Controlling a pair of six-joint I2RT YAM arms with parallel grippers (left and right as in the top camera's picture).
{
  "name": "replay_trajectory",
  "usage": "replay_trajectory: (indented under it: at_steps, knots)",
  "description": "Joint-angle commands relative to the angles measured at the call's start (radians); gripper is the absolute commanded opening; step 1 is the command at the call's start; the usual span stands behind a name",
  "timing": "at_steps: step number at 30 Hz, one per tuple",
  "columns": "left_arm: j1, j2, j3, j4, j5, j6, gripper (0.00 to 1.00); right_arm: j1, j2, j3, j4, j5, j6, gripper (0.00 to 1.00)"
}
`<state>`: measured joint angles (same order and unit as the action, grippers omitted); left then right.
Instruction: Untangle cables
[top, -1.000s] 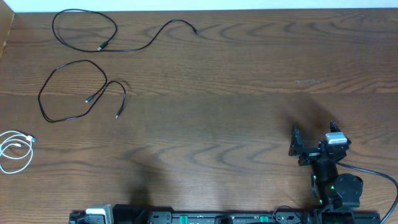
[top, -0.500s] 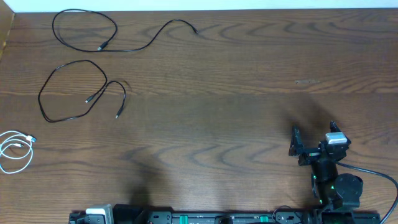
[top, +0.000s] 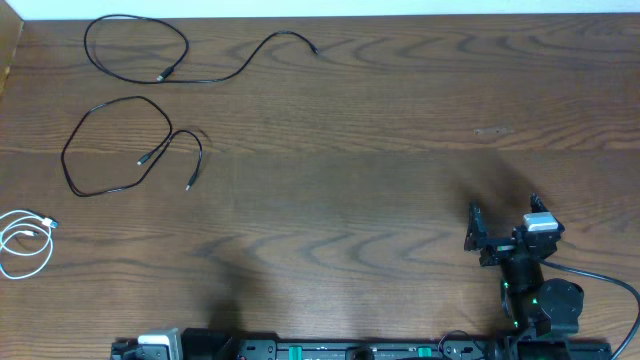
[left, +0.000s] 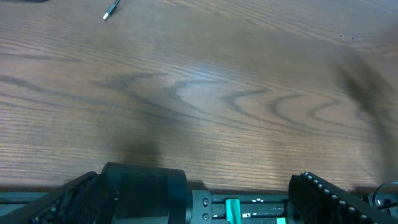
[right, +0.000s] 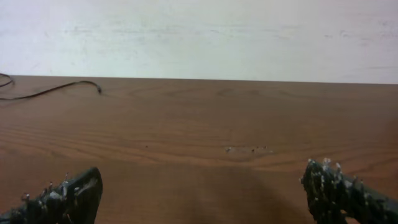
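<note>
Three lie apart at the left of the surface (top: 380, 130): upper black cable (top: 187, 42), lower black cable (top: 64, 158), white cable (top: 22, 238) coiled at the edge. None touches another, so untangling looks done; hence your left pincer (left: 199, 183) and right pincer (right: 202, 180) rest spread, empty, well clear.
</note>
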<state>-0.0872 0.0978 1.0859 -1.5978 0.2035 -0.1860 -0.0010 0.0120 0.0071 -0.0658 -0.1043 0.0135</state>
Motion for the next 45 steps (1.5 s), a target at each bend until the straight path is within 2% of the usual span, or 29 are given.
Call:
replay_trajectory:
  at_steps: [1, 11, 14, 18, 27, 35, 45]
  knots:
    - [-0.003, -0.004, -0.002, -0.003, -0.006, -0.002, 0.98, -0.005, -0.007, -0.001, -0.004, -0.007, -0.011, 0.99]
    - [-0.003, -0.004, -0.002, -0.004, -0.006, -0.002, 0.98, -0.005, -0.007, -0.001, -0.004, -0.007, -0.011, 0.99]
    - [-0.003, -0.003, -0.002, -0.055, -0.006, -0.002, 0.97, -0.005, -0.007, -0.001, -0.004, -0.007, -0.011, 0.99]
    - [-0.003, -0.004, -0.002, -0.065, 0.038, -0.002, 0.98, -0.005, -0.007, -0.001, -0.004, -0.007, -0.011, 0.99]
    - [-0.003, -0.004, -0.013, 0.348, 0.058, 0.018, 0.98, -0.005, -0.007, -0.001, -0.004, -0.007, -0.011, 0.99]
    - [0.037, -0.026, -0.138, 0.507, 0.058, 0.201, 0.98, -0.005, -0.007, -0.001, -0.004, -0.007, -0.011, 0.99]
    - [0.098, -0.095, -0.399, 0.801, 0.062, 0.201, 0.98, -0.005, -0.007, -0.001, -0.004, -0.007, -0.011, 0.99]
